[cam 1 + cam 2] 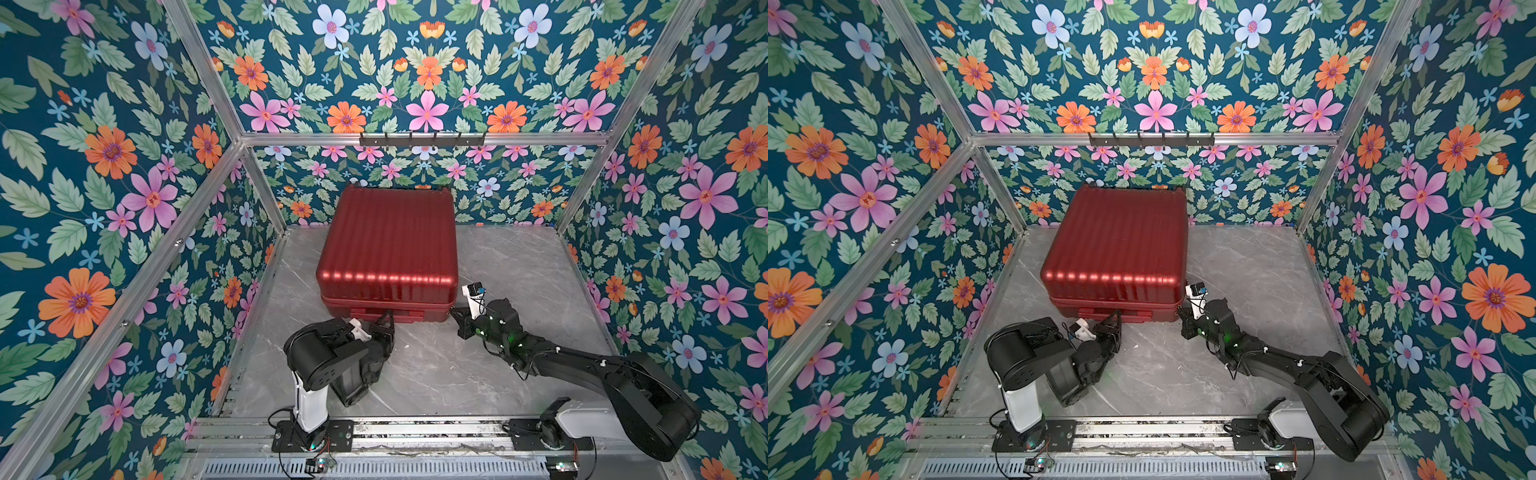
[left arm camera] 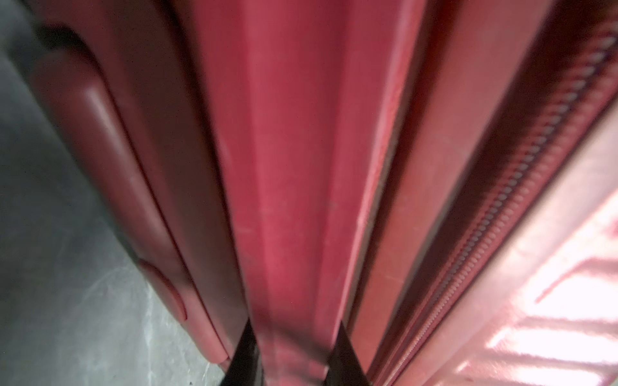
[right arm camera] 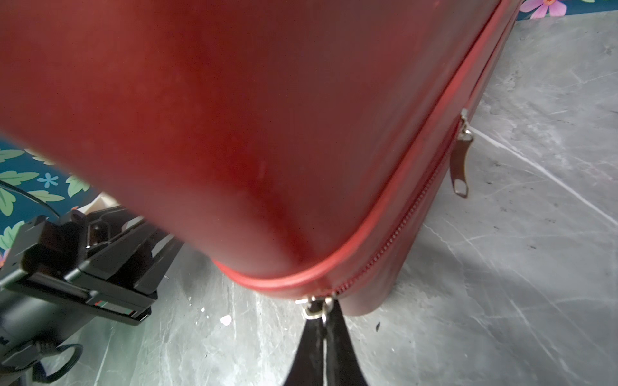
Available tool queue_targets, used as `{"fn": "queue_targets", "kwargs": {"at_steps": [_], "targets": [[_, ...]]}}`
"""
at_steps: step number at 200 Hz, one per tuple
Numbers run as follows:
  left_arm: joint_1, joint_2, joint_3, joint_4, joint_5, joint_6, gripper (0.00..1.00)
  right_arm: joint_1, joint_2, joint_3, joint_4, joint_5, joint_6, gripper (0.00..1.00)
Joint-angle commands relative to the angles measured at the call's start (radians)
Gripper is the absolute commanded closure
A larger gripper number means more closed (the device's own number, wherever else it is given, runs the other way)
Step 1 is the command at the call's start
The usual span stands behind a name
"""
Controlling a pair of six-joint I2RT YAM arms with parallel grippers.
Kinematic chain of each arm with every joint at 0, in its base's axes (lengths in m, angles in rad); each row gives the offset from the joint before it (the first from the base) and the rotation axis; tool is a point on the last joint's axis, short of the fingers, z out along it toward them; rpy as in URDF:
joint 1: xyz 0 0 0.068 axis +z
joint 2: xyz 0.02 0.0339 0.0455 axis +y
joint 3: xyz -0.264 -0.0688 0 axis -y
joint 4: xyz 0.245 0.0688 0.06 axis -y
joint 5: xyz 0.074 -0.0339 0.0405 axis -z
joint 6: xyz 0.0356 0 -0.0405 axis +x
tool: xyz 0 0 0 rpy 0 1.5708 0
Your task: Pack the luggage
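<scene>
The luggage (image 1: 388,249) (image 1: 1117,245) is a dark-red ribbed hard-shell suitcase, lying flat and closed on the grey marble table in both top views. My left gripper (image 1: 386,322) (image 1: 1115,320) is at its near side. In the left wrist view the black fingers (image 2: 247,351) press both sides of the red carry handle (image 2: 294,200). My right gripper (image 1: 457,316) (image 1: 1183,313) is at the near right corner, shut (image 3: 323,334) on the pull of the zip slider (image 3: 314,307). A second zip pull (image 3: 460,167) hangs loose further along the side.
The marble table (image 1: 519,270) is boxed in by floral walls and aluminium posts. A black hook rail (image 1: 422,139) runs along the back wall. A small white scrap (image 3: 226,319) lies on the table near the luggage's corner. Both arm bases sit on the front rail (image 1: 415,432).
</scene>
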Motion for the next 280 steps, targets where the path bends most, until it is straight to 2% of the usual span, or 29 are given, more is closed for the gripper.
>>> {"fn": "queue_targets", "kwargs": {"at_steps": [1,32,69,108,207,280], "targets": [[0.003,0.002,-0.022,0.009,-0.061,0.021,1.00,-0.004,0.010,0.011,0.031,0.038,0.008,1.00],[0.003,-0.013,-0.042,0.008,-0.058,0.048,1.00,-0.012,-0.003,0.015,0.025,0.084,0.015,1.00],[0.002,-0.024,-0.057,0.005,-0.054,0.068,1.00,-0.027,-0.008,0.053,-0.090,0.190,0.020,1.00],[0.003,-0.030,-0.075,0.001,-0.063,0.057,1.00,-0.059,-0.006,0.053,-0.123,0.218,0.039,1.00],[0.003,-0.134,-0.080,-0.137,-0.055,0.084,1.00,-0.152,0.034,0.142,-0.163,0.158,-0.013,1.00],[0.003,-0.151,-0.086,-0.154,-0.055,0.086,1.00,-0.199,0.070,0.184,-0.166,0.133,-0.040,1.00]]}}
